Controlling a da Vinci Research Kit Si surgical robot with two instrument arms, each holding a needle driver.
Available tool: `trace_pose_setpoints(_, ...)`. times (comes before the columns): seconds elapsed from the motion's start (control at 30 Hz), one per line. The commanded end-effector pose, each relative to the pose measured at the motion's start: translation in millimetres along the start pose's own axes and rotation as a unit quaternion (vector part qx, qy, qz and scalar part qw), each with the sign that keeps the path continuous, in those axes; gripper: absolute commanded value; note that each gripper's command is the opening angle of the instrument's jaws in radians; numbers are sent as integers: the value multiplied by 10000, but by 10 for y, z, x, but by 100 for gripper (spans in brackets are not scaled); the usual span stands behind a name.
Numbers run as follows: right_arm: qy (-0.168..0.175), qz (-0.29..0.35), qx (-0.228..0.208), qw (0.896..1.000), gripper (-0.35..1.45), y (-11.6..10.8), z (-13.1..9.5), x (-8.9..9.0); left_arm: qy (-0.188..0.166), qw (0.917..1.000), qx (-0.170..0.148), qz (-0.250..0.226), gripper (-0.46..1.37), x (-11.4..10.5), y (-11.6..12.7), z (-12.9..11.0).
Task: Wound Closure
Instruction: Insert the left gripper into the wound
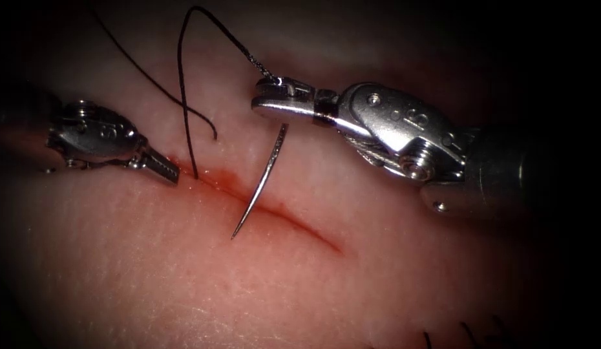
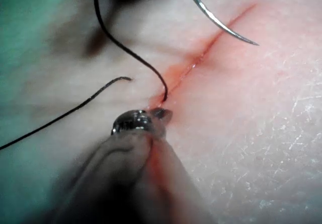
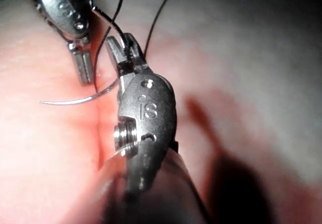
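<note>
The needle reaches across the cut in the endoscope view, the right end effector grips it: its point sits below the cut, its blunt end up toward the right end effector. Long axis runs steeply, upper right to lower left. Right end effector is clamped on the needle near where thread meets needle end. Left end effector sits at the cut's left end w/ nothing in it; whether its jaws are parted can't be told. Thread enters the tissue just right of that tip. Right arm holds the needle.

Left wrist view: left end effector touches or nearly touches the red fluid where thread goes in; needle arcs over the cut further along, well apart.

Right wrist view: right end effector pinches needle, which sticks out to the left from its jaws, left tool just beside.
</note>
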Motion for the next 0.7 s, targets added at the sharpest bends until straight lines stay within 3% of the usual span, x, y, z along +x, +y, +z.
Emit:
trace_pose_setpoints(0.03, -9, -94, -68, 9999, -35, 1, 2, -1, -2, 10000, -36, -6, -35, -2, 1, 2)
trace_pose_setpoints(0.4, -114, -450, -169, 9988, -35, -1, 21, -12, -2, 9998, -201, -52, -31, -6, 7, 7)
trace_pose_setpoints(0.7, -114, -543, -160, 9983, -35, -8, 19, -12, 29, 9999, -37, -104, -35, 7, -1, 18)
